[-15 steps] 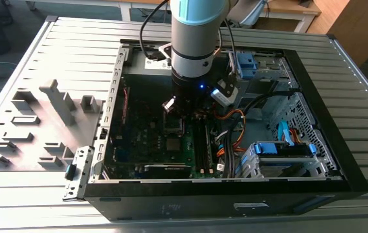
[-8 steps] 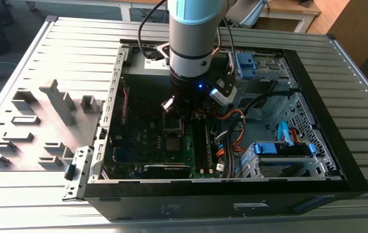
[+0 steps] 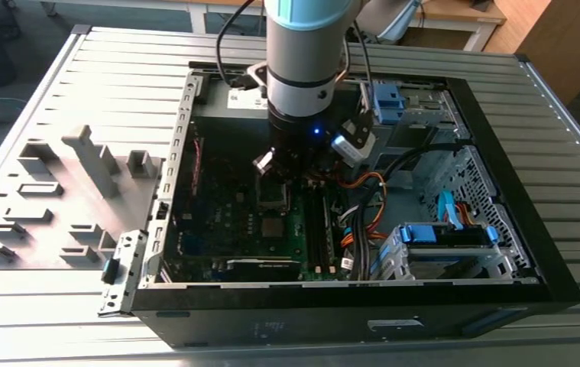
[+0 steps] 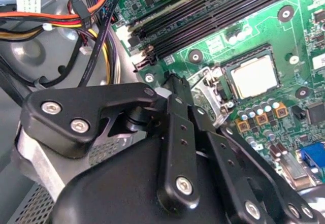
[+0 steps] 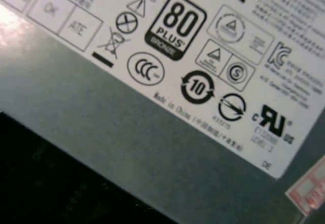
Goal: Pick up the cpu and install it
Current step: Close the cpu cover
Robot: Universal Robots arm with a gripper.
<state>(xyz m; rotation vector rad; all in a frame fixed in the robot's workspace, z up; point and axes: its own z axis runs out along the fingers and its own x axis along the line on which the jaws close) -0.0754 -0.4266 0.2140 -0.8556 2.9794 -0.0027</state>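
already the cpu (image 4: 253, 76) apparently sits in its socket (image 4: 222, 89).

exterior: high, angled down | wrist views: close inside computer case (image 3: 534, 252)

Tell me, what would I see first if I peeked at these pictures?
Probably the big robot arm reaching down into the open computer case on the metal table. In the second wrist view, the shiny square cpu sits in its socket on the green board, just past the black gripper.
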